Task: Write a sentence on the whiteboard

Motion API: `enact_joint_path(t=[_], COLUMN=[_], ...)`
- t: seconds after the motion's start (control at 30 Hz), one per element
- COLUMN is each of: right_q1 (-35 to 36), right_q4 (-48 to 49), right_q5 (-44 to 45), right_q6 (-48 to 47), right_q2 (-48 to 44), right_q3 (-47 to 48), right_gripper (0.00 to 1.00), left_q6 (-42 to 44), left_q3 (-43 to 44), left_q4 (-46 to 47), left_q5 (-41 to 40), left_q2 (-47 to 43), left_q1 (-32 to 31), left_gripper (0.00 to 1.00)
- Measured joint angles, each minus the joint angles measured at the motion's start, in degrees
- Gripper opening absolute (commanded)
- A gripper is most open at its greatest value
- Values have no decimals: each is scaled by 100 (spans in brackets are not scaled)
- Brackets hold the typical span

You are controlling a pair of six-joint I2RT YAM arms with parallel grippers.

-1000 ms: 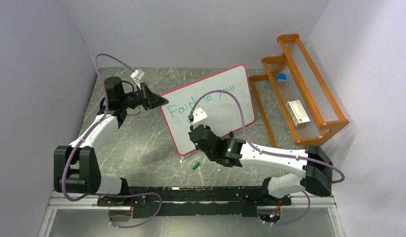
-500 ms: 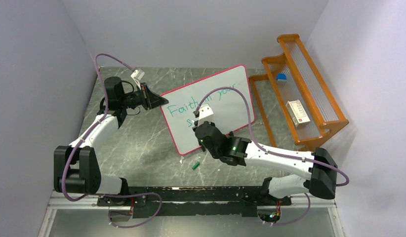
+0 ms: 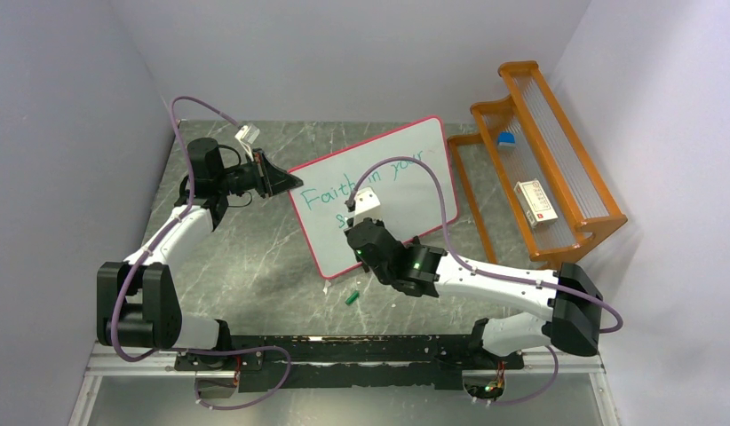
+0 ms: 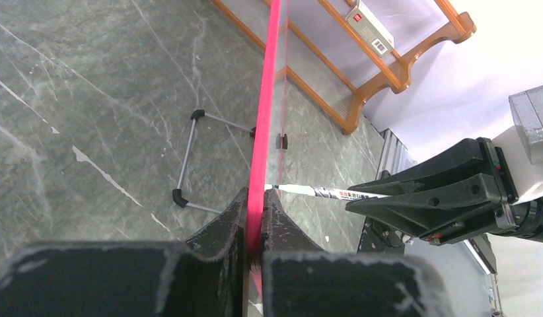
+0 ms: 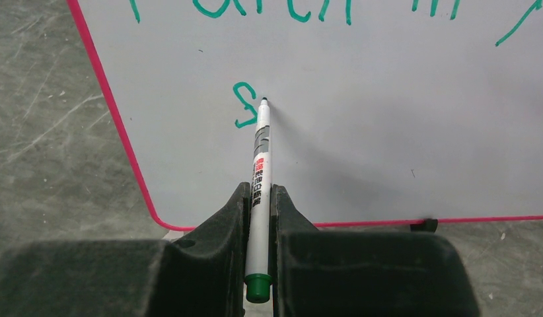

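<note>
Right wrist view, green "S" [image 5: 242,105] on pink-framed white whiteboard [image 5: 388,132], right tool [image 5: 259,193] clamping white marker [image 5: 261,165], tip touching board.

Here's the grey-green marbled stone table [image 3: 255,257], pale veins running across it. Standing on it towards the back is the large white whiteboard with the thin pink-red frame [image 3: 404,200], set at an angle to the table's edges, propped on a thin silver wire stand with black tips [image 4: 187,155] and resting on a small black foot [image 5: 424,225]. Just off its near corner lies a small green marker cap [image 3: 351,297] (on its side, apart from the frame). At the right edge stands the orange wooden tiered rack [image 3: 578,142], feet on the stone. Along the near edge runs the long black mounting bar [image 3: 344,348].
</note>
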Motion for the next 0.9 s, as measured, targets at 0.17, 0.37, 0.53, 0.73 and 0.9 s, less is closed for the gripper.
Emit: enact_joint_path(t=[0.17,0.37,0.53,0.73,0.9], right_q1=[-17,-61,-120,-175,-216], right_q4=[17,17,13,-28,-31], right_q5=[0,4,46,94,90], right_q6=[-7,-7,-4,-4,-7], right_q2=[13,2,-22,-57,-111], right_q3=[0,-4,-7,-15,-26], right_gripper=[0,0,0,0,0], left_q6=[2,4,4,4,4], left_q3=[0,0,0,0,0], left_q4=[0,-4,-7,-4,-4], left_q5=[-2,-7,-11,-13,-7], left_q2=[0,2,2,2,2], left_q1=[0,0,0,0,0], left_gripper=[5,5,5,5,5])
